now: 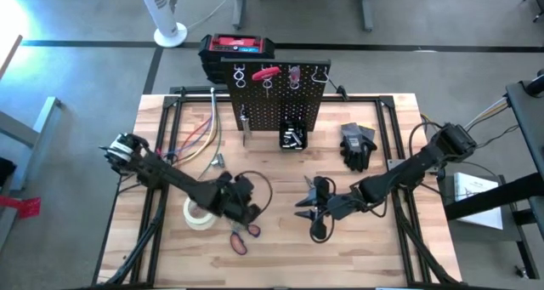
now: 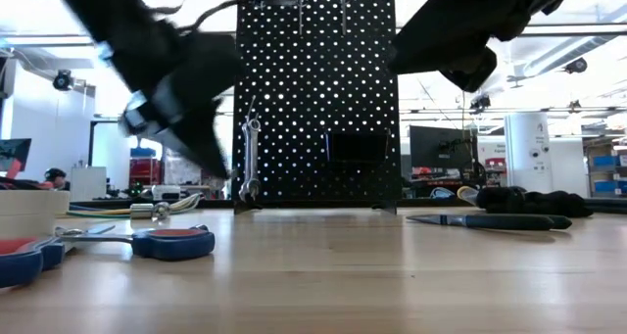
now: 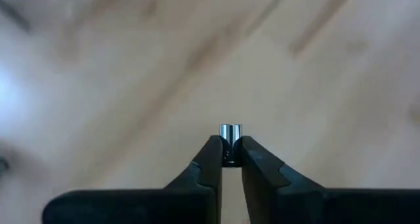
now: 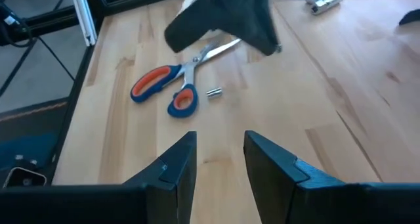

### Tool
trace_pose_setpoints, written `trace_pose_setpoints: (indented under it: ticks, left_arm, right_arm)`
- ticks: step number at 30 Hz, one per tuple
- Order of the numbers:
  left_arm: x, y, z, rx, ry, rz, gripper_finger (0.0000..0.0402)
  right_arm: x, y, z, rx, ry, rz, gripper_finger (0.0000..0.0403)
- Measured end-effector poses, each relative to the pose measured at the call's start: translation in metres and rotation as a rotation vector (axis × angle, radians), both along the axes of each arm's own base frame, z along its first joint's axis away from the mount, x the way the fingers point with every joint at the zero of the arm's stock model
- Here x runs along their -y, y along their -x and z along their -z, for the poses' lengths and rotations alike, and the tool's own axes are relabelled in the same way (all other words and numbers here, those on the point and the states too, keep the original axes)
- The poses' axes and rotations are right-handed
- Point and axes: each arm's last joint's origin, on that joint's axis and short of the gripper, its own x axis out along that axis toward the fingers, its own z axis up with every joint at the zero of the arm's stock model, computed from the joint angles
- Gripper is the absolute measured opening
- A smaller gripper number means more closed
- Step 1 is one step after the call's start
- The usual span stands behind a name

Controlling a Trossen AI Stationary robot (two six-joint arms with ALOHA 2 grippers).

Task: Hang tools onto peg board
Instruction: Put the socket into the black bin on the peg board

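Wooden table [image 1: 382, 247] holds the peg board [image 1: 276, 103] upright at its back edge. Only the left wrist view shows the left gripper [image 3: 228, 148] pinching a small silver socket [image 3: 230, 132]; the right gripper [image 4: 220, 155] hangs part-open, empty, over bare wood.

I count 1 pair of scissors [image 1: 240, 236], 1 tape roll [image 1: 199, 214], 1 pair of pliers [image 1: 313, 198], 1 glove [image 1: 357, 145], 1 peg board [image 1: 276, 103], 1 toolbox [image 1: 238, 50], and several small silver sockets: 1 [image 3: 230, 132] between the left fingers, 1 [image 4: 214, 91] beside the scissors, more in the black bin.
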Motion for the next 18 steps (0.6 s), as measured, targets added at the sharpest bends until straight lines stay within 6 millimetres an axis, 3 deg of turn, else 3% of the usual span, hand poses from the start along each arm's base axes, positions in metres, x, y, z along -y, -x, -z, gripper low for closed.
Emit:
trace_pose_setpoints:
  ticks: [9,18]
  left_arm:
    - [-0.063,-0.047,-0.054,0.141,-0.132,0.075,0.0021]
    - [-0.121,-0.079,-0.091,0.255,-0.194,0.09,0.0021]
  right_arm:
    - [-0.005,0.02,-0.012,-0.011,0.048,0.06,0.0114]
    - [-0.014,0.038,-0.005,-0.087,0.06,0.147,0.0114]
